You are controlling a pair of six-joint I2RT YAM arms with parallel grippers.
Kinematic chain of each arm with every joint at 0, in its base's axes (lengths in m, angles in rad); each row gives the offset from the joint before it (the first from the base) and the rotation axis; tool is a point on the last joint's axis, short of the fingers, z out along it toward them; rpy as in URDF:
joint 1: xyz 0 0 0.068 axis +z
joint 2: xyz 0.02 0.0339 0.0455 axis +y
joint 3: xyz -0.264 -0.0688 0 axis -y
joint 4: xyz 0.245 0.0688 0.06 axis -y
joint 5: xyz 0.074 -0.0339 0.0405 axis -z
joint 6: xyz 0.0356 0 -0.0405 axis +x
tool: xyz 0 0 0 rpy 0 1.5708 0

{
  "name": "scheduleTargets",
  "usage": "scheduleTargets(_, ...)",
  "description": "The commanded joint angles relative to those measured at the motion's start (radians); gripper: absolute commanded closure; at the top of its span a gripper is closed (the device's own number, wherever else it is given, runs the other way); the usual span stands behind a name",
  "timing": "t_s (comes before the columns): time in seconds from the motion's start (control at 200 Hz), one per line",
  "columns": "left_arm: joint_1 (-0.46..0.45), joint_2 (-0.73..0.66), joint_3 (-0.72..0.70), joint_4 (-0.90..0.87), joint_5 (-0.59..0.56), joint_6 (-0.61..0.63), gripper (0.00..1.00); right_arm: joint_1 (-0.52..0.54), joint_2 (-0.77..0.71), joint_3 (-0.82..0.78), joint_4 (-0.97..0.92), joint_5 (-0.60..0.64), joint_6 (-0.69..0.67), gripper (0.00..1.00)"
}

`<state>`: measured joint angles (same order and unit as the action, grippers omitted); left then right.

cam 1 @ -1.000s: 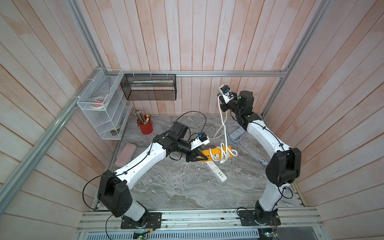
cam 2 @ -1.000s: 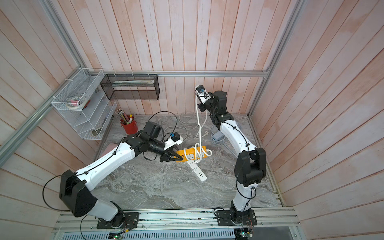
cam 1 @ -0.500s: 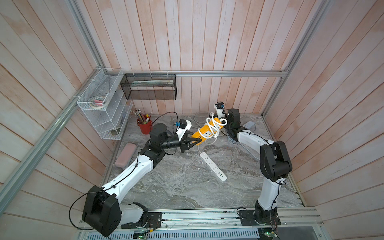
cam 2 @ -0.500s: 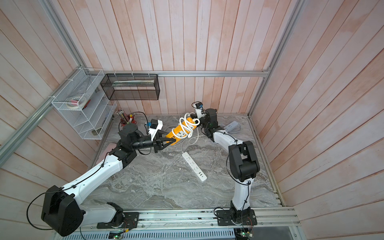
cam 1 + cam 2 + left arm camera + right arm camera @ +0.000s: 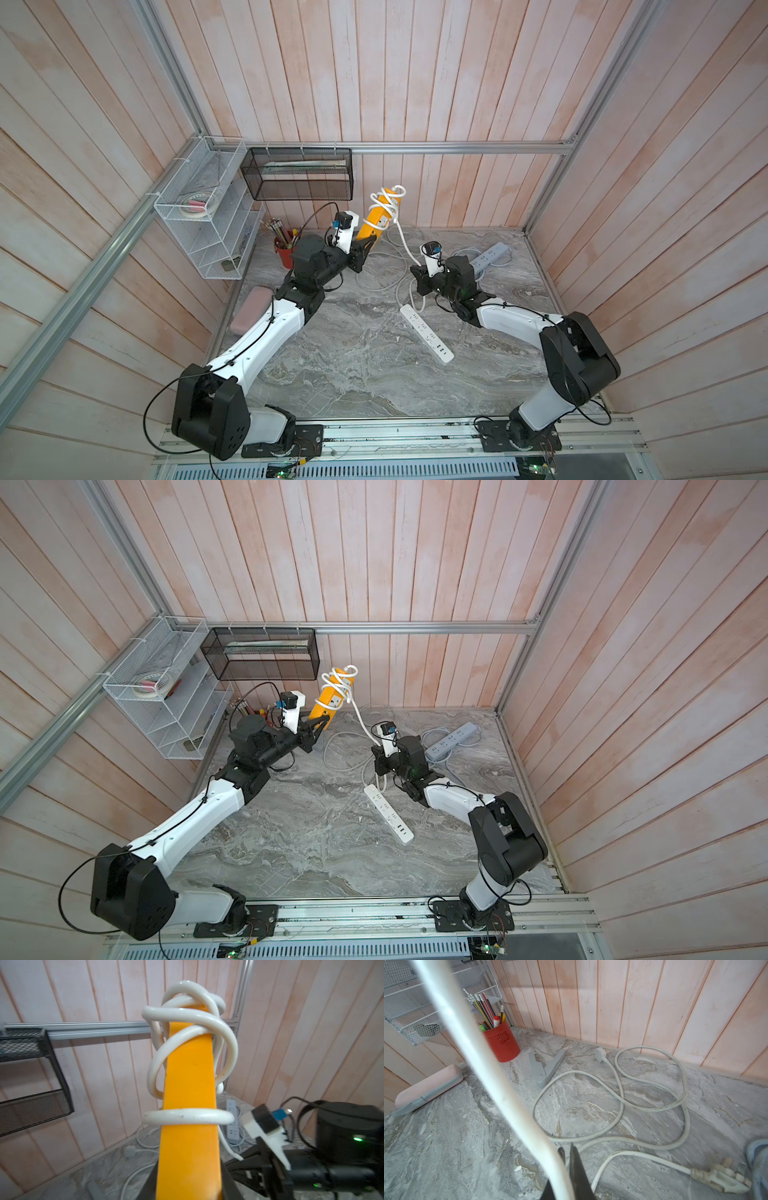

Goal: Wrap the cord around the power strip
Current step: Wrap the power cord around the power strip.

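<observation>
Mid-wrap, roughly half done by my read. Gripping the orange power strip (image 5: pixel 376 216) by its lower end with the left hand (image 5: pixel 366 248), pressed tight on the body. Held off the tabletop (image 5: pixel 353 374), tilted up toward the back wall. Pinching the white cord (image 5: pixel 500 1093) with the right hand (image 5: pixel 566 1158), low over the tabletop, with a fairly straight run from there up to the strip.

Done, per left wrist view: one neat turn across mid-body, several more bunched and crossing near the tip. Can't count those exactly.

Left: taking up the slack lying in loose loops on the tabletop, then tucking the plug end. Can't tell which loops belong to this cord.

Counts:
- 3 strips: orange in hand, white power strip (image 5: pixel 426 332) flat mid-tabletop, grey power strip (image 5: pixel 490 255) toward the back right corner
- 2 plugs: white plug (image 5: pixel 600 1054) near the wall, grubby plug (image 5: pixel 720 1178) nearer the right hand
- 1 each: red pen cup (image 5: pixel 502 1043), pink case (image 5: pixel 428 1084), grey folding tool (image 5: pixel 544 1068), wire shelf (image 5: pixel 203 232), mesh basket (image 5: pixel 299 174)
</observation>
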<state>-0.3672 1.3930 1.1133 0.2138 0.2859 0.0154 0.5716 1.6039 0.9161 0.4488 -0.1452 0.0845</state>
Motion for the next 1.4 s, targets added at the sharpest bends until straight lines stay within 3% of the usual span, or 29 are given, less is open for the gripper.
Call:
scheduleTargets(0.0,0.017,0.04,0.085,-0.088,-0.205,0.103,1.0,0.093,-0.041,-0.003,-0.085,0.119,-0.199,1.0)
scheduleTargets(0.155,0.014,0.141,0.149,-0.283,-0.302,0.235,1.0,0.188,-0.108,0.054,-0.134,0.273,-0.519,1.0)
scheduleTargets(0.28,0.006,0.198,0.16,-0.429,-0.285,0.318,1.0,0.192,-0.174,0.124,-0.159,0.252,-0.683,1.0)
scheduleTargets(0.475,-0.077,0.25,0.18,-0.698,-0.024,0.451,1.0,0.163,-0.113,0.404,-0.415,0.109,-0.859,1.0)
scheduleTargets(0.595,-0.124,0.213,0.156,-0.788,0.207,0.533,1.0,0.104,-0.03,0.573,-0.542,0.08,-0.91,1.0)
scheduleTargets(0.69,-0.154,0.159,0.124,-0.815,0.373,0.598,1.0,0.053,0.025,0.687,-0.602,0.001,-0.913,1.0)
scheduleTargets(0.79,-0.161,0.112,0.113,-0.783,0.527,0.575,1.0,-0.014,0.087,0.781,-0.649,-0.169,-0.878,1.0)
scheduleTargets(0.965,-0.175,0.053,0.147,-0.768,0.668,0.56,1.0,-0.108,0.23,0.934,-0.746,-0.402,-0.819,1.0)
scheduleTargets(1.03,-0.175,0.02,0.141,-0.755,0.67,0.559,1.0,-0.144,0.266,0.959,-0.744,-0.457,-0.776,0.93)
scheduleTargets(1.205,-0.154,-0.064,0.116,-0.686,0.731,0.514,1.0,-0.204,0.266,0.893,-0.653,-0.551,-0.672,0.62)
scheduleTargets(1.395,-0.112,-0.093,0.102,-0.567,0.765,0.427,1.0,-0.276,0.191,0.697,-0.448,-0.604,-0.51,0.5)
